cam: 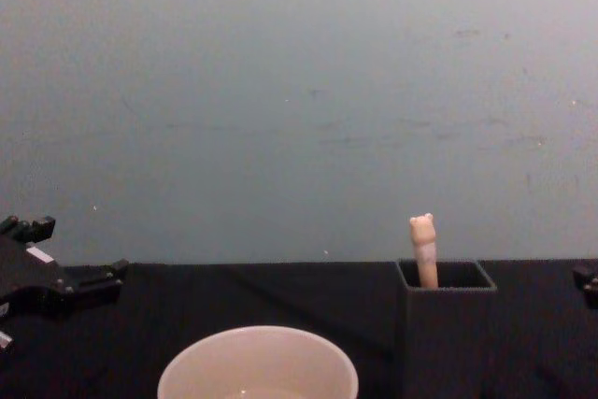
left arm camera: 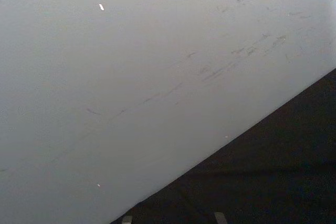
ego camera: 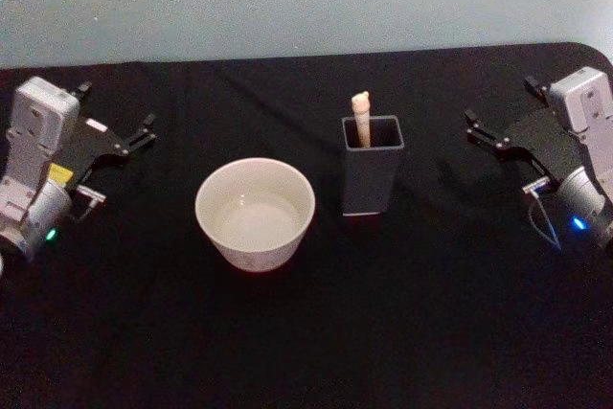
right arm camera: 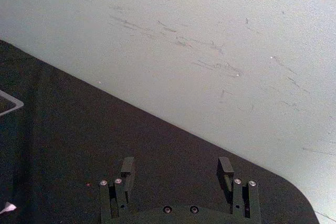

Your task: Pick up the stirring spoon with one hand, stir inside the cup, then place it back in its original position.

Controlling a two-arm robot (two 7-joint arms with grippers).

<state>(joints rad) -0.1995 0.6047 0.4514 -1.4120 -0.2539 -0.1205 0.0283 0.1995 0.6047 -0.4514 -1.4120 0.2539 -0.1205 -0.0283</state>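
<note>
The stirring spoon (ego camera: 361,118) stands upright in a tall dark square holder (ego camera: 372,179), right of centre. Only its cream handle and bear-head knob (cam: 423,242) show above the holder (cam: 447,324); its bowl is hidden inside. The wide cream cup (ego camera: 255,214) sits just left of the holder and fills the lower middle of the chest view (cam: 257,363). My left gripper (ego camera: 117,110) rests open at the far left of the table, well away from the cup. My right gripper (ego camera: 500,102) rests open at the far right, its fingers (right arm camera: 224,166) spread over bare cloth.
A black cloth (ego camera: 316,332) covers the table, with a pale wall (cam: 299,100) close behind its far edge. The table's far right corner (right arm camera: 294,192) is rounded. Open cloth lies in front of the cup and holder.
</note>
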